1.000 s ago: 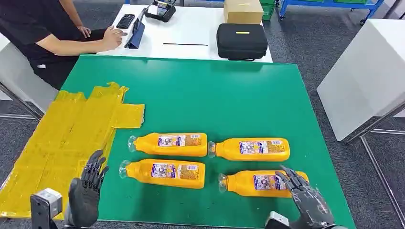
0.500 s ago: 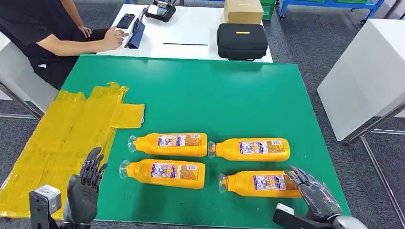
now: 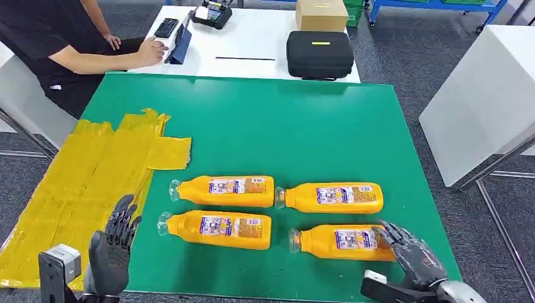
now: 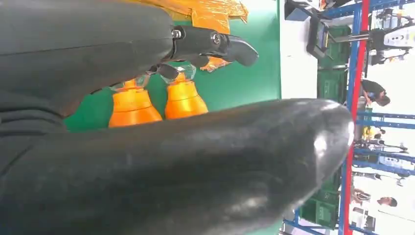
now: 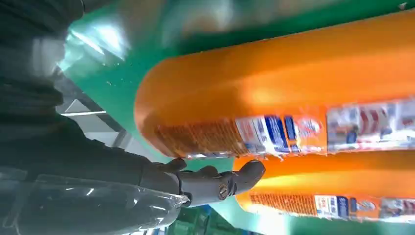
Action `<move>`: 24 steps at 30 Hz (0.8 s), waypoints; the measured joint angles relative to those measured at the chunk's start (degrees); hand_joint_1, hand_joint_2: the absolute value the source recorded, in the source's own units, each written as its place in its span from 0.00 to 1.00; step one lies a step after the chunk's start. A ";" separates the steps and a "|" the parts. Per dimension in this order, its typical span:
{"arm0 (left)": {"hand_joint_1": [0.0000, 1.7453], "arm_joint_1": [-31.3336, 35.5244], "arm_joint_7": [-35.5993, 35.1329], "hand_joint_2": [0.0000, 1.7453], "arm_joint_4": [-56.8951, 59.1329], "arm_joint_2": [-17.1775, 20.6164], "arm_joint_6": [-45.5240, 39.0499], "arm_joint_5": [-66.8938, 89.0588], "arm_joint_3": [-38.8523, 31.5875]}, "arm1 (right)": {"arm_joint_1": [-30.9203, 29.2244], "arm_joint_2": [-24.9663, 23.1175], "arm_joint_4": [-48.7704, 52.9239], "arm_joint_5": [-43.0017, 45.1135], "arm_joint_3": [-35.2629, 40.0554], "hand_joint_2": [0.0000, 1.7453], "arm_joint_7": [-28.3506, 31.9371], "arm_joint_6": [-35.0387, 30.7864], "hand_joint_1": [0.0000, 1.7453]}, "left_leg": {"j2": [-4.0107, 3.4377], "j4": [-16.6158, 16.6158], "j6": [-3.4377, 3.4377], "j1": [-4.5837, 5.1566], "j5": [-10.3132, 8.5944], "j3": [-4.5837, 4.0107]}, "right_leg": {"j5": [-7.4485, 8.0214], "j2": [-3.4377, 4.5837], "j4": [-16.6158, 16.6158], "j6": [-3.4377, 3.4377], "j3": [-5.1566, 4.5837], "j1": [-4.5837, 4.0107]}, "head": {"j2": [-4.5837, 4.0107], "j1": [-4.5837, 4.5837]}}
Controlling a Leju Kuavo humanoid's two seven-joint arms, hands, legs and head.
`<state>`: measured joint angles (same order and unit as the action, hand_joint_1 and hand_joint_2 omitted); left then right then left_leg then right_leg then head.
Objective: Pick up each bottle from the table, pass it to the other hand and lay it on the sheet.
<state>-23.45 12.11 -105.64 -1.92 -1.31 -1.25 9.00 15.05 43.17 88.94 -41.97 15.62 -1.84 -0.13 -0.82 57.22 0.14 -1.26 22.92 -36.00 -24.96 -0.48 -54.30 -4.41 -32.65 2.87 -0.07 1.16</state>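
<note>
Bottles lie on their sides in two rows on the green tabletop, caps toward the sheet: far left bottle, far right bottle, near left bottle and near right bottle. The yellow sheet is crumpled over the tabletop's left edge, with no bottle on it. A person sits at the white table beyond, beside a black case and a cardboard box. The right hand reaches over the base of the near right bottle, fingers apart, not gripping it. The left hand hovers at the near edge by the sheet, fingers spread, holding nothing.
</note>
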 measured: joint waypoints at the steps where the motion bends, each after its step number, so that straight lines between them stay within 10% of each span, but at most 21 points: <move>1: 0.00 0.23 -0.02 0.00 0.13 0.00 -0.04 0.04 0.02 | -0.94 0.09 -0.66 0.22 0.82 1.00 0.00 0.24 0.00 | -0.02 0.00 0.00 0.00 0.00 0.01 | 0.00 0.02 0.00 0.00 -0.01 0.00 | 0.00 0.00; 3: 0.00 0.86 -0.09 0.00 0.44 0.02 -0.07 0.04 0.09 | -3.01 0.18 -2.14 0.03 2.57 1.00 -0.11 1.50 0.00 | -0.02 0.00 -0.01 0.00 -0.01 0.02 | 0.00 0.02 0.00 0.00 0.00 0.00 | 0.00 0.00; 4: 0.00 1.10 -0.24 0.00 0.55 0.02 -0.09 0.04 0.11 | -4.34 0.15 -3.00 -0.66 3.55 1.00 -0.70 2.17 0.82 | -0.02 0.00 -0.01 -0.01 -0.01 0.04 | 0.00 0.02 0.00 0.00 -0.04 0.00 | 0.00 0.00; 5: 0.00 1.43 -0.48 0.00 0.77 0.02 -0.09 0.04 0.15 | -5.81 0.04 -4.14 -1.38 4.84 1.00 -1.27 3.02 0.99 | -0.04 0.00 0.00 -0.01 0.00 0.09 | 0.00 0.04 0.00 0.00 -0.15 0.00 | 0.00 0.02; 24: 0.00 4.72 0.79 0.00 3.54 -0.55 -0.04 -1.09 1.12 | -20.46 9.23 -10.87 5.62 20.88 1.00 -0.09 14.23 1.00 | -0.12 0.01 0.15 0.03 0.11 0.52 | -0.04 0.09 0.05 -0.03 0.11 0.03 | 0.00 0.00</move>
<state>-18.73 12.90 -102.09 -2.47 -1.36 -2.34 10.12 -5.41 52.39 78.07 -36.35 36.50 -1.92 14.10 -0.94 57.24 0.29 -1.23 23.03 -35.48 -25.00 -0.40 -54.25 -4.44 -32.54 2.90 -0.07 1.16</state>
